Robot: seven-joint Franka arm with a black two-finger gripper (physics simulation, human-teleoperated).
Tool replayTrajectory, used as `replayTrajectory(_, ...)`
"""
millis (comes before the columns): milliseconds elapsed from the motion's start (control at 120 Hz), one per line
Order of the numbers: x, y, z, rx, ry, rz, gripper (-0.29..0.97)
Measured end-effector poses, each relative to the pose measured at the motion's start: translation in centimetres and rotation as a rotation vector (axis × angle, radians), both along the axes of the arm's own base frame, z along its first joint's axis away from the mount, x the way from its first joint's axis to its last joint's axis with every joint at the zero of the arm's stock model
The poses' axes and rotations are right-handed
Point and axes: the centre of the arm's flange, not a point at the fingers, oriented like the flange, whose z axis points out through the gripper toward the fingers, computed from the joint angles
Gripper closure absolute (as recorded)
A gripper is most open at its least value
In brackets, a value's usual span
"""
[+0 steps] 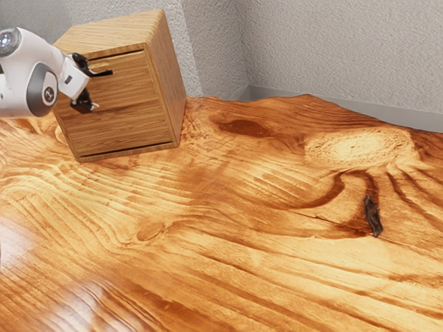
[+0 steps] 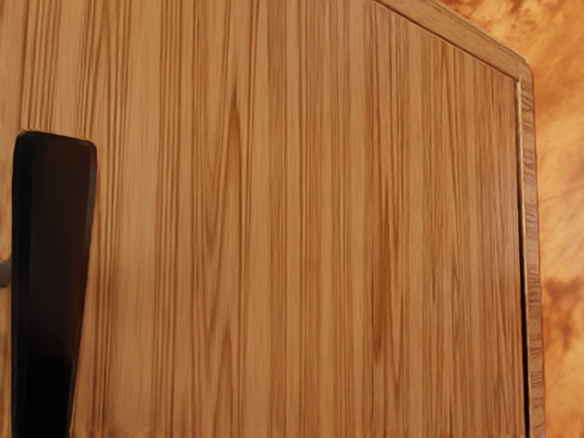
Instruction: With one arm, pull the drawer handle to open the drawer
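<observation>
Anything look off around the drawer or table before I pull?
Nothing stands out. The cabinet sits flat on the table, its drawer front is unmarked and the black handle looks straight. The dark streak toward the exterior view's right looks like a knot in the table's grain, not debris.

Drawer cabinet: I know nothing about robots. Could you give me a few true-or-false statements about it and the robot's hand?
1. The cabinet stands on a wooden table. True.
2. The drawer handle is white. False: it is black.
3. The hand is at the cabinet's front face, its fingers apart. True.
4. The cabinet stands at the exterior view's right edge. False: it is at the upper left, near the wall.
</observation>
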Motion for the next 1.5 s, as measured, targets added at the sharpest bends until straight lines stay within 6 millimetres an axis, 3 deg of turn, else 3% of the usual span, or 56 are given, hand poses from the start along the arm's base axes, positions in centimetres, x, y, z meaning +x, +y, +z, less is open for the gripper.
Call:
replayTrajectory(292,-1.3,-0.5,1.2,-0.054,0.048,0.004,0.04)
replayTrajectory(567,-2.3,-1.4,1.3,-0.091,0.105,0.008,-0.01)
replayTrajectory(758,-2.2,-3.2,2.3,-0.099,0.119,-0.007,0.00)
replayTrajectory(892,-1.9,-3.8,1.4,-0.114,0.145,-0.014,-0.02)
replayTrajectory(1108,-2.6,-5.7,2.2,-0.125,0.171,-0.015,0.09)
replayTrajectory(1275,-3.1,-6.2,1.8,-0.152,0.190,-0.007,-0.07)
replayTrajectory(1417,-3.5,-6.7,2.5,-0.160,0.194,0.002,0.06)
replayTrajectory(1500,-3.7,-7.0,2.4,-0.165,0.208,0.008,0.00)
